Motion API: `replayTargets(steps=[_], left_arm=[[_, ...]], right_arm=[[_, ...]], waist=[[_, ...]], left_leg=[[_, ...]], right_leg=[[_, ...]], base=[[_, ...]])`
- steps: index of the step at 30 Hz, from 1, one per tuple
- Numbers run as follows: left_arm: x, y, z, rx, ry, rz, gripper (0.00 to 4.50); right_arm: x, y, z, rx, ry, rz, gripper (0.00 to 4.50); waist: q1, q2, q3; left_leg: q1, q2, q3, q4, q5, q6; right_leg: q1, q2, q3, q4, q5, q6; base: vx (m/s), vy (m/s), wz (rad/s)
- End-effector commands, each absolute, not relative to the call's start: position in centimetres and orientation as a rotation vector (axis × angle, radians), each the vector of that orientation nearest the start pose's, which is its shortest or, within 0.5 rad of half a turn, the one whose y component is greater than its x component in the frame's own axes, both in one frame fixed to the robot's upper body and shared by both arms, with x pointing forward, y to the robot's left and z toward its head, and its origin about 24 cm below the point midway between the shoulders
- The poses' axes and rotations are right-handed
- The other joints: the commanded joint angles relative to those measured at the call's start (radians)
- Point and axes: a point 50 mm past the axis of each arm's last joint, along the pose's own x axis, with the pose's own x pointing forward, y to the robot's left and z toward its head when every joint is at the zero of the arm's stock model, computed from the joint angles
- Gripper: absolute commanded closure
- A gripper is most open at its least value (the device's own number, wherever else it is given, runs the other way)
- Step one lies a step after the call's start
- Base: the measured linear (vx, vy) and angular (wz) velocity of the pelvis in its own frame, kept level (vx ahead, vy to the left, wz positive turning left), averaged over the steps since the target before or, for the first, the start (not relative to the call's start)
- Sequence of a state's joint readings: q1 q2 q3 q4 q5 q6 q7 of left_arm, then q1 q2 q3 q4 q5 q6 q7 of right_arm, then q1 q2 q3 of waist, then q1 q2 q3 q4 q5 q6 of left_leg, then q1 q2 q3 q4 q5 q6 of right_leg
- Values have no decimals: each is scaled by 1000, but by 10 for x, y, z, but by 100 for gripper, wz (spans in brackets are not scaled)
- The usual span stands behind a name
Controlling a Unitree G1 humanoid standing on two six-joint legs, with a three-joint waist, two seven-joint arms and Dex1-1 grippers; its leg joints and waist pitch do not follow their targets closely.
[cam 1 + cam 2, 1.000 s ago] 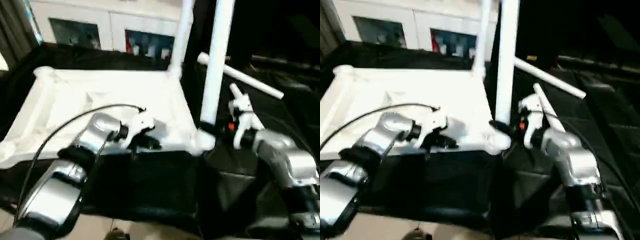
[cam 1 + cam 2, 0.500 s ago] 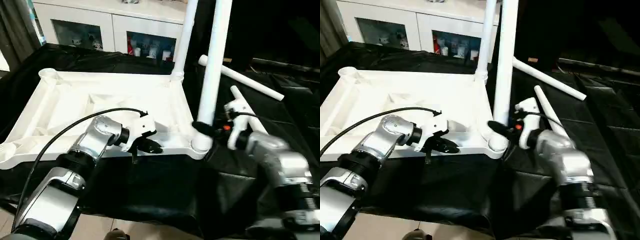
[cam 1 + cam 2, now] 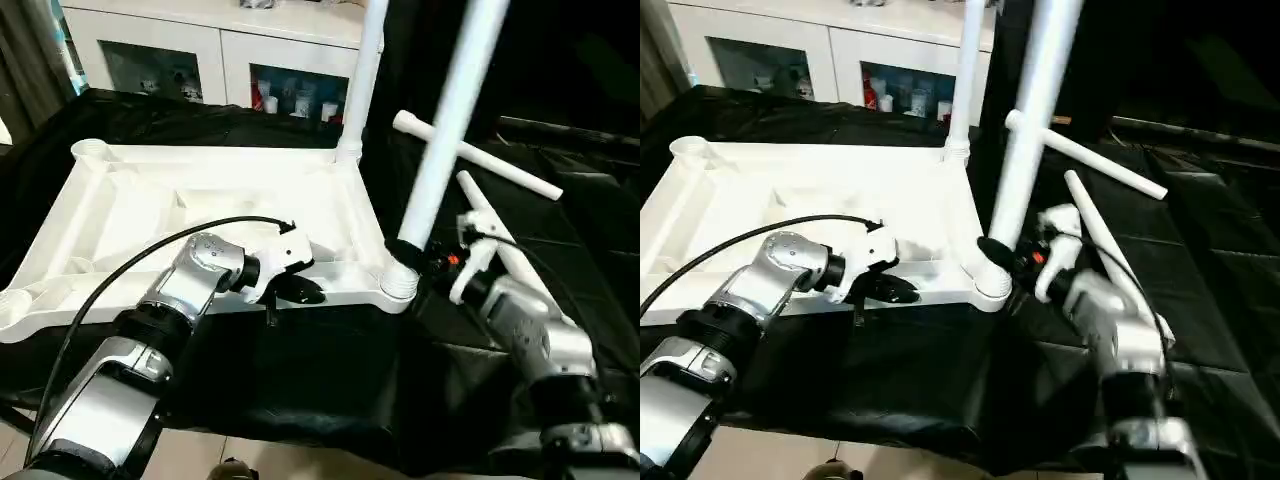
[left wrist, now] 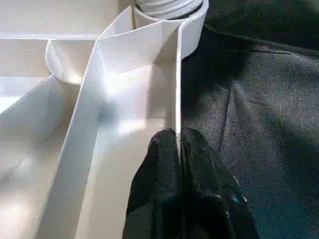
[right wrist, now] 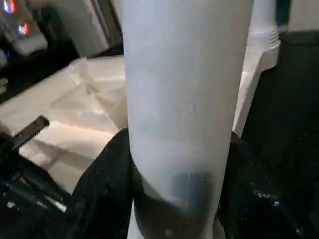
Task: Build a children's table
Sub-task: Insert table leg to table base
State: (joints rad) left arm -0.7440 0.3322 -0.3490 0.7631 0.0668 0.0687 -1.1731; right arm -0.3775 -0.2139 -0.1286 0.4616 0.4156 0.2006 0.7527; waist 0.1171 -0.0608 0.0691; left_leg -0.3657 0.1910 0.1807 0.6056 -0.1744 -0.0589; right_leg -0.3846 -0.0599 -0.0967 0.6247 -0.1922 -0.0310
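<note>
The white tabletop point(image 3: 150, 210) lies underside up on black cloth. My left gripper point(image 3: 300, 290) is shut on its near rim; in the left wrist view the two black fingers point(image 4: 199, 174) pinch the thin wall point(image 4: 177, 89). A white leg point(image 3: 445, 130) stands in the near right corner socket point(image 3: 398, 285), its top leaning right. My right gripper point(image 3: 415, 252) is shut around this leg just above the socket, with black fingers point(image 5: 99, 189) on both sides of the tube. A second leg point(image 3: 365, 70) stands upright in the far right socket.
Two loose white legs point(image 3: 480, 155) point(image 3: 500, 245) lie on the black cloth to the right of the tabletop. A white glass-door cabinet point(image 3: 200, 60) stands behind. The cloth's near edge point(image 3: 300, 440) drops to the floor in front.
The leg in the near right socket has tipped further to the right at its top, and my right forearm has swung with it. The left gripper stays on the rim.
</note>
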Motion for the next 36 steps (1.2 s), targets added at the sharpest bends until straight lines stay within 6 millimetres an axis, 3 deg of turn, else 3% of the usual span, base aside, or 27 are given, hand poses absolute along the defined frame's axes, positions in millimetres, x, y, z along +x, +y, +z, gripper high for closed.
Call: replayTargets(steps=[1, 2, 8, 9, 13, 16, 19, 20, 22, 24, 25, 29, 36], left_arm=[[344, 115, 71, 500, 415, -1285, 450], [344, 116, 72, 501, 413, -1281, 450], [346, 117, 74, 508, 410, -1275, 450], [346, 117, 73, 508, 410, -1274, 450], [346, 117, 74, 519, 412, -1275, 450], [347, 116, 74, 521, 411, -1274, 450], [346, 115, 73, 524, 412, -1278, 450], [346, 114, 72, 525, 414, -1283, 450], [344, 114, 70, 530, 419, -1295, 450], [343, 113, 69, 538, 421, -1303, 450], [342, 113, 67, 547, 425, -1312, 450], [341, 111, 67, 553, 421, -1335, 450], [338, 109, 70, 542, 386, -1382, 450]], right_arm=[[299, -175, 18, 367, 202, 585, 264], [297, -177, 11, 374, 195, 552, 264], [287, -182, -4, 377, 184, 457, 264], [284, -183, -8, 385, 187, 446, 264], [279, -181, -11, 349, 191, 453, 264], [280, -180, -8, 291, 201, 494, 264], [283, -177, -3, 189, 218, 574, 264], [284, -176, -1, 174, 224, 594, 264], [288, -174, 3, 139, 245, 645, 264], [289, -173, 4, 125, 265, 679, 264], [290, -171, 5, 100, 300, 739, 264], [287, -169, 1, 62, 410, 870, 264], [286, -172, 0, 76, 441, 942, 264]], waist=[[2, 21, -70], [0, 27, -69], [-2, 30, -66], [-2, 35, -65], [-5, 34, -64], [-4, 31, -62], [-8, 15, -58], [-6, 18, -58], [-9, 10, -58], [-11, 12, -57], [-12, 7, -58], [-11, 2, -60], [-8, -3, -62]], left_leg=[[22, 57, -28, -80, -277, -17], [25, 58, -29, -81, -310, -24], [30, 59, -36, -88, -368, -31], [30, 59, -38, -89, -374, -32], [37, 60, -38, -93, -401, -33], [37, 59, -36, -93, -391, -28], [42, 56, -35, -91, -394, -20], [43, 54, -35, -89, -391, -17], [37, 55, -36, -90, -370, -11], [39, 55, -36, -90, -373, -11], [41, 55, -36, -88, -377, -9], [37, 58, -36, -91, -365, -4], [36, 58, -32, -91, -341, 1]], right_leg=[[36, -119, 65, -103, -347, -163], [33, -120, 64, -109, -374, -164], [33, -120, 61, -116, -435, -156], [35, -121, 60, -117, -437, -156], [34, -120, 59, -122, -442, -158], [35, -120, 61, -122, -446, -156], [33, -123, 59, -134, -538, -126], [32, -125, 59, -136, -553, -121], [33, -123, 57, -137, -572, -103], [30, -121, 56, -137, -579, -99], [29, -124, 56, -140, -588, -96], [33, -121, 58, -134, -540, -104], [32, -121, 59, -132, -511, -114]], base=[[0, 0, 0], [0, 0, 0], [0, 0, 0], [0, 0, 0], [0, 0, 0], [0, 0, 0], [0, 0, 0], [0, 0, 0], [0, 0, 0], [0, 0, 0], [0, 0, 0], [0, 0, 0], [0, 0, 0]])
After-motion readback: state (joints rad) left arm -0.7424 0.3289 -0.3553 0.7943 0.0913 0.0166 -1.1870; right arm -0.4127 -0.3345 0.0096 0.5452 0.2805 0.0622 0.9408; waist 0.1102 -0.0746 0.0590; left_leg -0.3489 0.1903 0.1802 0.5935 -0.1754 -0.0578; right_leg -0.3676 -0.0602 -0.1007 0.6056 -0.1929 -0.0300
